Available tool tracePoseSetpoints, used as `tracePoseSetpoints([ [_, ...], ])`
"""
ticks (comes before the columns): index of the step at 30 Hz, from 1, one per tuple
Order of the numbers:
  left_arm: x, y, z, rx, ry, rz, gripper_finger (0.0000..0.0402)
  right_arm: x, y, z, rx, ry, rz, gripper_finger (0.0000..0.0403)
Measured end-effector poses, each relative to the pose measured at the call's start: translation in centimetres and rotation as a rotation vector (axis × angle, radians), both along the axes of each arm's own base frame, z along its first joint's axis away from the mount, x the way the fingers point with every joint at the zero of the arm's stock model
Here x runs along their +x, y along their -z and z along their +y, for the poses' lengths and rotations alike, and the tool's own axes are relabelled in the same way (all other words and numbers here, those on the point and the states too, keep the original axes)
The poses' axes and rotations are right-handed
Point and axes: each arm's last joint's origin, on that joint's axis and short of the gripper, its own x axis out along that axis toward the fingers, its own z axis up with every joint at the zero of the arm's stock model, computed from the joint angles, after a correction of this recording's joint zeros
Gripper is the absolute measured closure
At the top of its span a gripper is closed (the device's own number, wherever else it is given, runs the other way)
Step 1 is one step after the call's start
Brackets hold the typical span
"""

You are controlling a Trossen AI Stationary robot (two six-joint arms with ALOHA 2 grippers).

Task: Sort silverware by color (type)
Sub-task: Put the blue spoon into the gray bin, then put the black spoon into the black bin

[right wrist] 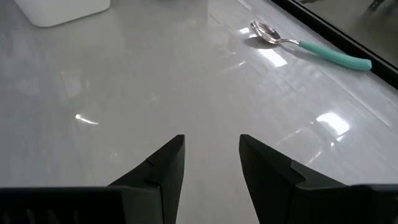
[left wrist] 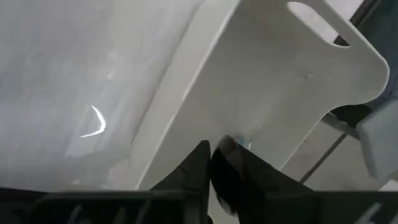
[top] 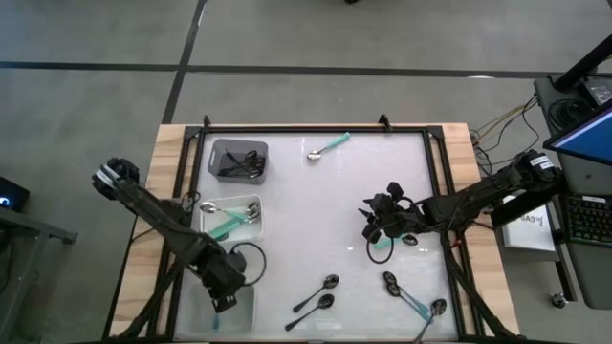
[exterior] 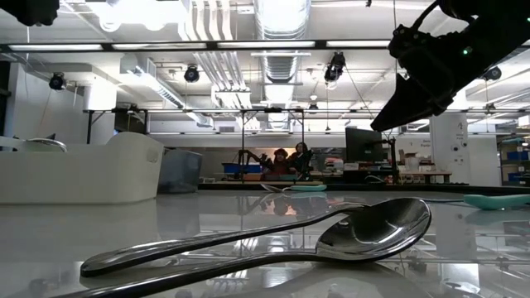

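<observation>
My left gripper (top: 226, 290) hangs over the white bin (top: 239, 313) at the table's near left corner, shut on a spoon with a black bowl (left wrist: 225, 175). My right gripper (right wrist: 211, 158) stands open above the bare table top at the right (top: 381, 227), nothing between its fingers. A teal-handled spoon (top: 381, 250) lies just near of it. Black spoons (top: 318, 294) and black-bowled, teal-handled spoons (top: 411, 298) lie flat near the front edge. A silver-bowled, teal-handled spoon (right wrist: 298, 43) lies at the far side. My left gripper pinches the spoon's black bowl (left wrist: 227, 163) between its two fingers, which point steeply down over the bin. A bit of the teal handle (left wrist: 240, 142) shows beyond the bowl, pointing down toward the bin's floor. The spoon hangs clear below the fingers.
A grey bin (top: 239, 160) with black spoons stands at the far left. Just near of it, a white bin (top: 232, 218) holds teal-handled spoons. A black frame (top: 316, 131) runs round the table top. In the low view a shiny spoon (exterior: 331, 236) lies close to the camera.
</observation>
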Motion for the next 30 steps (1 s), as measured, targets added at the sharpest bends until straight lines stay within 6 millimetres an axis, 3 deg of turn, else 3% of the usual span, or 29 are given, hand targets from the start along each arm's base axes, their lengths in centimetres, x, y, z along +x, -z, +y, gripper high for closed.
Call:
tracePoseSetpoints([
  [7, 1.9, 0.1, -1.5, 0.01, 0.08, -0.03, 0.0323, 0.0, 0.0, 0.0, 0.002, 0.0, -0.006, 0.0257],
  [14, 4.1, -1.1, -3.2, 0.02, 0.24, -0.101, 0.0311, 0.0, 0.0, 0.0, 0.002, 0.001, -0.007, 0.0257],
  [22, 8.0, -2.2, -4.2, 0.293, 0.428, -0.314, 0.0311, 0.0, 0.0, 0.0, 0.04, 0.032, -0.025, 0.0257],
  [30, 12.2, 0.7, -3.8, 0.46, 0.333, -0.3, 0.0311, 0.0, 0.2, 0.3, 0.206, 0.028, -0.031, 0.0257],
])
